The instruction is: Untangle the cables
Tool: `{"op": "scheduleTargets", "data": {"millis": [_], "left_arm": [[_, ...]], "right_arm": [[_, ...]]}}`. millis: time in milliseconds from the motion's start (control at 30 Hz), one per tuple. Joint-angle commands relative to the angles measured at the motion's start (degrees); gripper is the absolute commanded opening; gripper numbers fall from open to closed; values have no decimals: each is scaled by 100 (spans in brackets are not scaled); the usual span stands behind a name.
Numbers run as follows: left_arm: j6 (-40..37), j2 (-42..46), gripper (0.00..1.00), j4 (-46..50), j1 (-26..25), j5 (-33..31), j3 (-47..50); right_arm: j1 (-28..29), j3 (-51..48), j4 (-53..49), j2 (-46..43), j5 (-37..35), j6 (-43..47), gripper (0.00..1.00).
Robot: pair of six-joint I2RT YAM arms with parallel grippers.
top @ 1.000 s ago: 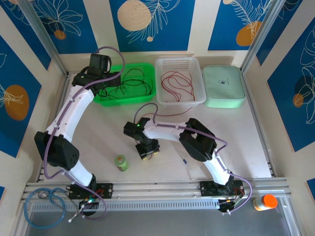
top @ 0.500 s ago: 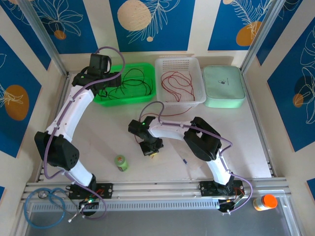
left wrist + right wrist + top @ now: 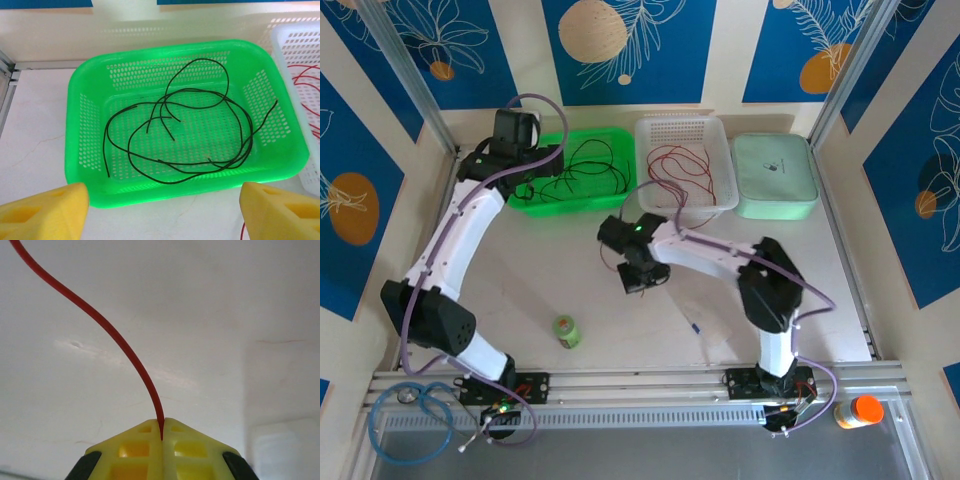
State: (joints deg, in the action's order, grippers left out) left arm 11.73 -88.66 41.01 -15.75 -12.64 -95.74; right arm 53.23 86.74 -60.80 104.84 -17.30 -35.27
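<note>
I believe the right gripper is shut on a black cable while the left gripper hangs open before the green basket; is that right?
The right wrist view shows the right gripper shut on a red cable, not black; the left gripper does hang open before the green basket.

The perforated plastic basket (image 3: 82, 150) is bright green, and the thin wires (image 3: 199, 59) in it are black. The mesh plastic basket (image 3: 645, 165) beside it is white, its thin strands (image 3: 685, 170) red. The lidded rectangular box (image 3: 775, 175) is pale mint green. The right pincer (image 3: 162, 429) is yellow with black sides, and the single thin wire (image 3: 120, 347) at its tips is red. The left pincer (image 3: 164, 200) has yellow fingers (image 3: 47, 215). The worktop (image 3: 550, 270) is off-white with faint veining. The jointed arms (image 3: 460, 235) are white with black joints and lilac cables (image 3: 542, 97). The wall panels (image 3: 620, 50) are deep blue with white leaf outlines and orange and cream discs
</note>
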Motion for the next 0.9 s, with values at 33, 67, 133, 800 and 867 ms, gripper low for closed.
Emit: {"op": "scheduleTargets", "data": {"millis": [33,67,133,800,867], "left_arm": [[48,415,79,14,66,147,140],[43,464,79,21,65,153,156],[51,564,79,45,70,173,179],[382,1671,79,-119,58,604,1140],[411,1761,80,-138,62,623,1219]], "right_arm": [[-295,525,-297,-811,-213,491,0],[-359,621,-293,-937,-208,574,0],[-543,888,-245,-1178,-157,780,0],[-2168,5367,-227,-812,1176,2202,0],[-2371,5730,-181,-663,1320,2213,0]]}}
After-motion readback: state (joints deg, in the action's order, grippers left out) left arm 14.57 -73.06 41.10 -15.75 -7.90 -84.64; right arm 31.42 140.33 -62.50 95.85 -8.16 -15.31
